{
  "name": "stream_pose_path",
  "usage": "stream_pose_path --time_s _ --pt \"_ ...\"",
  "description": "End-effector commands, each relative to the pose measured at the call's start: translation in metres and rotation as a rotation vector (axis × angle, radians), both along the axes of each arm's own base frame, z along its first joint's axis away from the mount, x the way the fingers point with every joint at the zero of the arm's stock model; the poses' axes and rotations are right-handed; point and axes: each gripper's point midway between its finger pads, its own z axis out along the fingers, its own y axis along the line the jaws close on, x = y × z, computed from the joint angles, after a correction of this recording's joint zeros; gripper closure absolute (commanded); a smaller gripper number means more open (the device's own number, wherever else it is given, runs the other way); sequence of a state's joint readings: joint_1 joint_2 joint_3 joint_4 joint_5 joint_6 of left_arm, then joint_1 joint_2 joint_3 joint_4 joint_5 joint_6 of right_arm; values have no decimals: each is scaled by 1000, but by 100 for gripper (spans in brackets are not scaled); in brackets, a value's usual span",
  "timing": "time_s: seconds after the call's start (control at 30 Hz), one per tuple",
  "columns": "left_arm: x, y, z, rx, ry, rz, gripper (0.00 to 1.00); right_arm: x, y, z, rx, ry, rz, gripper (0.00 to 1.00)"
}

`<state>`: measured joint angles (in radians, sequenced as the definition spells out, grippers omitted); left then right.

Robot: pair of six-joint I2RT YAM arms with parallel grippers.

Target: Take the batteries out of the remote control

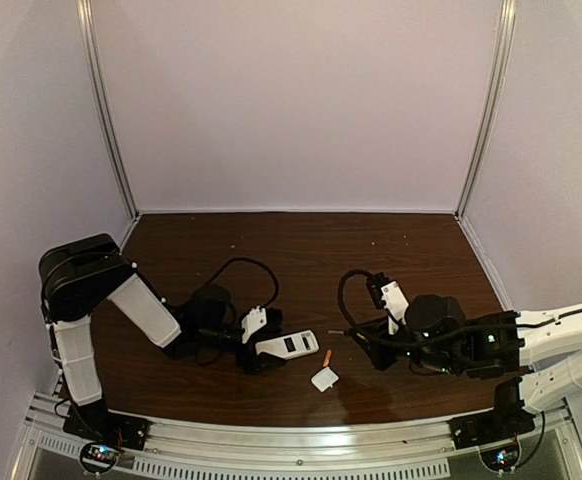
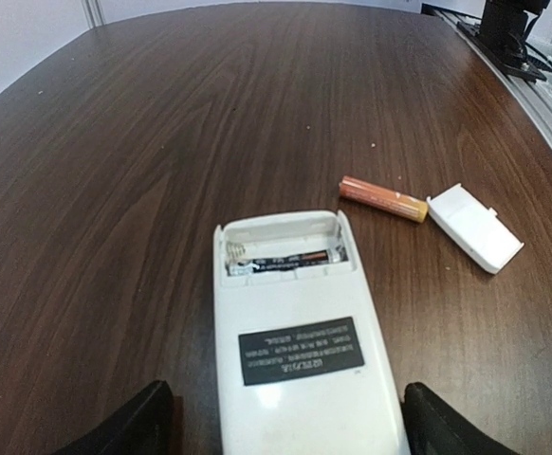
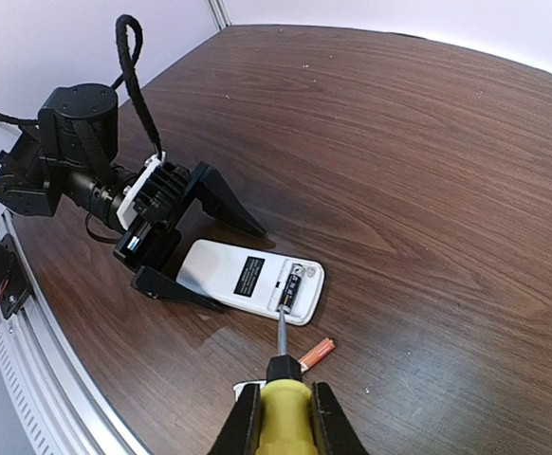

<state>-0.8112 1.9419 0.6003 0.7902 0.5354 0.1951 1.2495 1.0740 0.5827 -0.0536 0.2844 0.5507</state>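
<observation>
The remote control (image 2: 300,351) lies white back up, its dark label showing and its battery bay open. One battery (image 2: 285,258) still sits in the bay. An orange battery (image 2: 382,198) lies loose on the table beside the small white cover (image 2: 473,227). My left gripper (image 2: 285,431) is open, with a finger on each side of the remote's near end and a gap on one side. My right gripper (image 3: 282,393) is shut on the yellow-handled screwdriver (image 3: 287,417). The screwdriver's tip is in the air, short of the remote. The top view shows the remote (image 1: 287,345) and the orange battery (image 1: 327,357).
The dark wooden table (image 1: 301,250) is enclosed by white walls. A metal rail (image 1: 301,450) runs along its near edge. The white cover (image 1: 324,379) lies just in front of the remote. A black cable loops behind my left wrist (image 1: 246,270).
</observation>
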Motion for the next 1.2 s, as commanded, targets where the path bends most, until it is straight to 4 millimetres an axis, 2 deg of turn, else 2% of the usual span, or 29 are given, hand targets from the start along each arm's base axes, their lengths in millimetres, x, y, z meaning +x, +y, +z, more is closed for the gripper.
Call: stream_pose_path --time_s 0.0,0.47,0.67,0.93,1.1,1.17 --pt "2 -4 2 -23 14 -26 17 3 8 11 35 -3 -1 100" --pt "0 -5 -7 26 19 -66 56 5 10 5 26 -5 -2 100" --pt "-3 -3 0 23 3 -74 69 4 10 3 23 -4 2 100" --pt "-1 3 17 -3 -50 -39 100 7 14 11 56 -30 3 100" --pt "7 13 34 -34 -105 54 100 10 10 15 62 -50 -20 100" --pt "16 20 41 -46 -131 129 100 11 8 20 75 -64 -29 100"
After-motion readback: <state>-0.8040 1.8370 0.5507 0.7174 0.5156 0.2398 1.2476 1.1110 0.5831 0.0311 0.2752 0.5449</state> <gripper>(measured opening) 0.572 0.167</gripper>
